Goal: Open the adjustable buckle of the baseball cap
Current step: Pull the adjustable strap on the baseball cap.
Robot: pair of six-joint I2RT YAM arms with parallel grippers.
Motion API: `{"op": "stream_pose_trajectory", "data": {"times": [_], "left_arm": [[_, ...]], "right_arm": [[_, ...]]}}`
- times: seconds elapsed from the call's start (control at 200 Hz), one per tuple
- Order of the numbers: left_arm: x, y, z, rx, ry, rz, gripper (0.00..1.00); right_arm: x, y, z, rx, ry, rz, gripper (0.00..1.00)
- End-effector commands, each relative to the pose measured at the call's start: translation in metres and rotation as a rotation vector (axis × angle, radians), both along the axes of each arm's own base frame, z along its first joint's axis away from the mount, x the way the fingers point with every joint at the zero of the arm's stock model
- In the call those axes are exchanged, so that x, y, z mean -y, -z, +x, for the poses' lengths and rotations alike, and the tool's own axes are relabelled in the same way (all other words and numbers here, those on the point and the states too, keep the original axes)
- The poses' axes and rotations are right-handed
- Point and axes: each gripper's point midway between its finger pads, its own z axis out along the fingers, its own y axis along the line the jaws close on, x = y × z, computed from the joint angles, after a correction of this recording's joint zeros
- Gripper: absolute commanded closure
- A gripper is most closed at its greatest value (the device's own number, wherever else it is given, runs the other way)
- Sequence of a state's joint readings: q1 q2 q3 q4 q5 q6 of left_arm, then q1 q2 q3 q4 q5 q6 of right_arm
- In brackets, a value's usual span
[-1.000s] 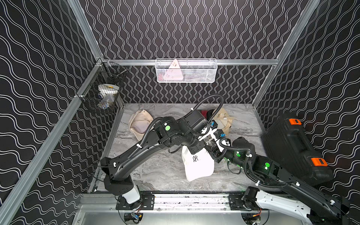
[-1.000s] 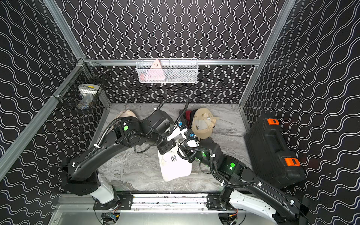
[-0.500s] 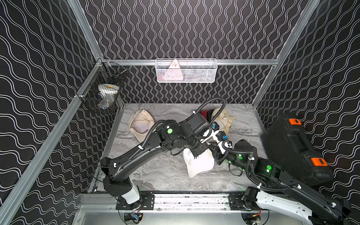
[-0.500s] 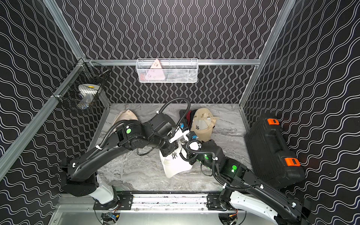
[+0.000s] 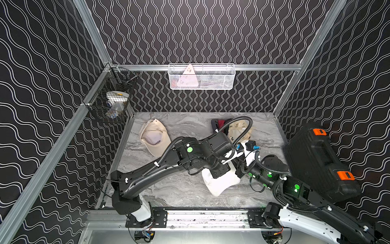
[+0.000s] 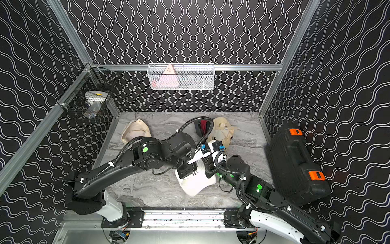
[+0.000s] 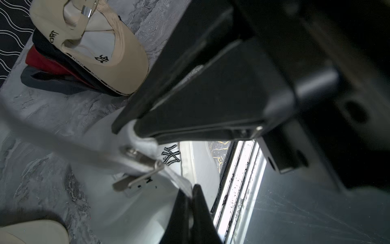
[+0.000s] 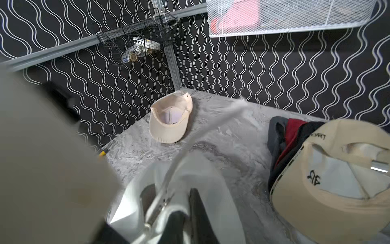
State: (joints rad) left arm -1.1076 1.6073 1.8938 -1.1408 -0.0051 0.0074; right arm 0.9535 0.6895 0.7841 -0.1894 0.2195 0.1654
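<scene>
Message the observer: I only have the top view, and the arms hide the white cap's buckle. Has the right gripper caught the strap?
Observer: No. In the left wrist view the right gripper is shut on the white cap beside the buckle; the strap's free end is loose.
Operator: And the buckle?
Observer: The metal buckle has its plates spread in a V; it looks flipped open.
Operator: Left gripper?
Observer: The left gripper is shut on the white cap close to the buckle.

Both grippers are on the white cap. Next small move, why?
Probably ease the left gripper back, sliding the strap through the buckle: it pinches the strap close to the buckle, the buckle's lever looks lifted, and the right gripper is shut on the white cap.
</scene>
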Motion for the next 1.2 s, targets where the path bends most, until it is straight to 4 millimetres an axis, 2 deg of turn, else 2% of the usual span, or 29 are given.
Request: {"op": "stream_pose_trajectory", "data": {"times": [0.0,0.395,0.635,0.891,1.011,1.191], "left_arm": [[-0.011,0.015,-0.021,-0.071,0.052,0.062,1.00],[-0.018,0.013,-0.020,-0.048,0.029,0.046,1.00],[-0.023,0.023,-0.021,-0.052,0.014,0.050,1.00],[-0.030,0.023,-0.024,-0.049,0.000,0.037,1.00],[-0.034,0.016,-0.018,-0.004,-0.027,0.020,1.00],[-0.030,-0.003,-0.009,0.055,-0.048,-0.043,1.00]], "right_arm": [[0.017,-0.041,0.013,0.077,0.123,0.174,0.92],[0.027,-0.040,0.016,0.061,0.175,0.191,0.94],[0.043,-0.044,0.022,0.061,0.259,0.237,0.96],[0.061,-0.048,0.024,0.070,0.335,0.251,0.98],[0.047,-0.041,0.018,0.069,0.249,0.174,0.97],[0.016,-0.006,0.005,0.001,0.063,0.001,0.92]]}}
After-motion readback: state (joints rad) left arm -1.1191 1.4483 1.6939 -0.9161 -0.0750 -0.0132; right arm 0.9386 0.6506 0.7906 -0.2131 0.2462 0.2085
